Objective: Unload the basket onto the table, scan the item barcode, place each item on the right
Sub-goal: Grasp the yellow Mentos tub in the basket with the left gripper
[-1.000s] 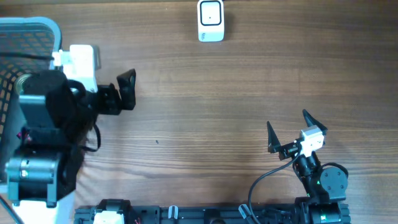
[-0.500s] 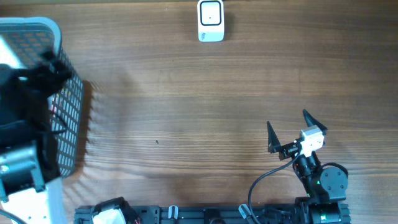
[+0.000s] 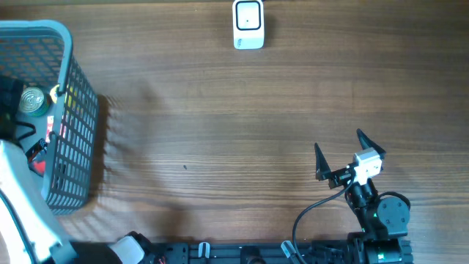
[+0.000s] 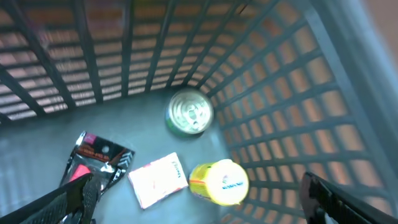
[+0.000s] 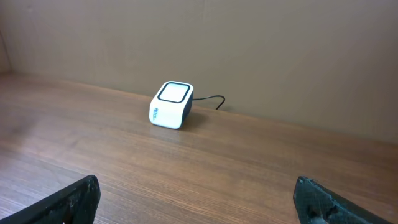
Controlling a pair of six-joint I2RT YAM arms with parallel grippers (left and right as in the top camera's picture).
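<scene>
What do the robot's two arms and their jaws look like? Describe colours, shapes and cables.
The right arm is black, with a white block at its wrist, a green light and a black cable looping beside it. The right gripper has two black, pointed jaws. The left arm shows a white curved shell; the left gripper shows black jaws.

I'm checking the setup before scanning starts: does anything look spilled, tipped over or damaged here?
Nothing stands out. The scanner sits flat on the table, and the basket stands upright with a can, a yellow tub, a white packet and a black-and-pink pouch lying loose inside, none visibly damaged.
</scene>
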